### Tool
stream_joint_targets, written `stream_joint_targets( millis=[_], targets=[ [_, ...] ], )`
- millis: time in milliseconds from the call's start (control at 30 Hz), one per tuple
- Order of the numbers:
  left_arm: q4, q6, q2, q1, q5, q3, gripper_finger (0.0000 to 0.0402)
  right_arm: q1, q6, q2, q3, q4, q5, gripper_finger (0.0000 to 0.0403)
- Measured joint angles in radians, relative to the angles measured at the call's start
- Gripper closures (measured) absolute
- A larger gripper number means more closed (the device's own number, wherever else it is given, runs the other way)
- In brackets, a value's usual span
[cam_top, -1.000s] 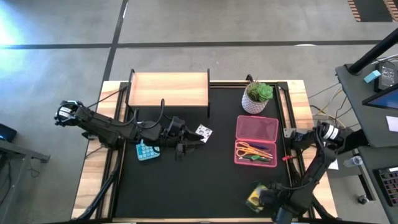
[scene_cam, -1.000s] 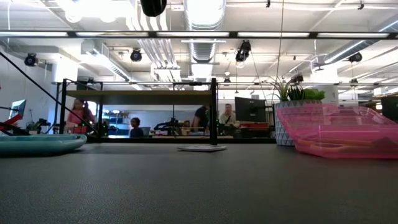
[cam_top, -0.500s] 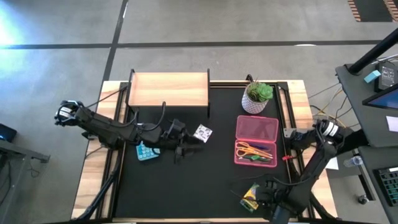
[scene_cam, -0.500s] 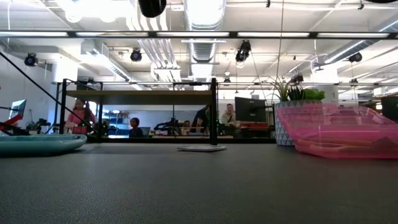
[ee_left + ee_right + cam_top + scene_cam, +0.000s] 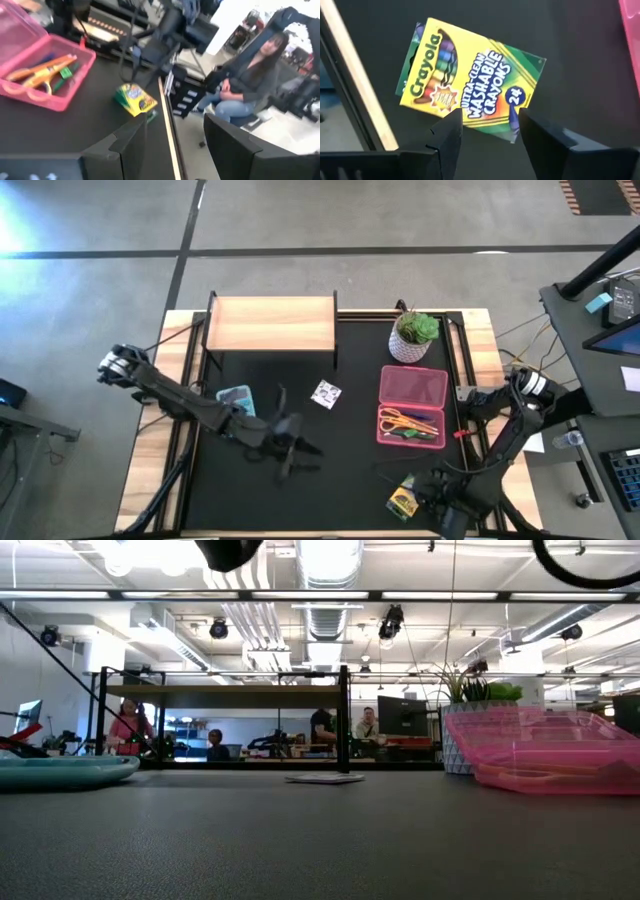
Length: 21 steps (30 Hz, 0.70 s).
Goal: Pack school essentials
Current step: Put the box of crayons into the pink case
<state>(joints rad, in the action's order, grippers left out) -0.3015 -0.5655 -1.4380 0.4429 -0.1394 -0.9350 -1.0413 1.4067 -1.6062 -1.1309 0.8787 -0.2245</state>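
High view: yellow-green cardboard crayon box [image 5: 404, 499] lying flat on black table [image 5: 330, 500], beside right gripper [image 5: 437, 498]; left gripper [image 5: 296, 448] mid-table.
Left wrist view: fingers parted, empty.
Right wrist view: fingers parted above box, not gripping.

Looks like a robotics lab inside an open office hall. Bare ceiling with ducts [image 5: 325, 565] and strip lights [image 5: 250, 595] overhead, polished concrete floor [image 5: 300, 230] around the bench [image 5: 150, 450]. Behind, seated people [image 5: 128, 725] at desks with a monitor [image 5: 400, 715]; close by, a person on a chair [image 5: 250, 90].
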Motion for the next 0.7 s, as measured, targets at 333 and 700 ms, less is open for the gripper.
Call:
stream_joint_targets(
  millis=[333, 700],
  targets=[
    [-0.084, 0.219, -0.273, 0.05, -0.002, -0.139, 0.0221, -0.006, -0.114, 0.0, 0.038, -0.011, 0.119, 0.0246],
    [-0.108, 0.373, -0.511, 0.052, -0.036, -0.323, 0.0221, -0.006, -0.125, 0.0, 0.044, -0.083, 0.119, 0.0261]
  ],
)
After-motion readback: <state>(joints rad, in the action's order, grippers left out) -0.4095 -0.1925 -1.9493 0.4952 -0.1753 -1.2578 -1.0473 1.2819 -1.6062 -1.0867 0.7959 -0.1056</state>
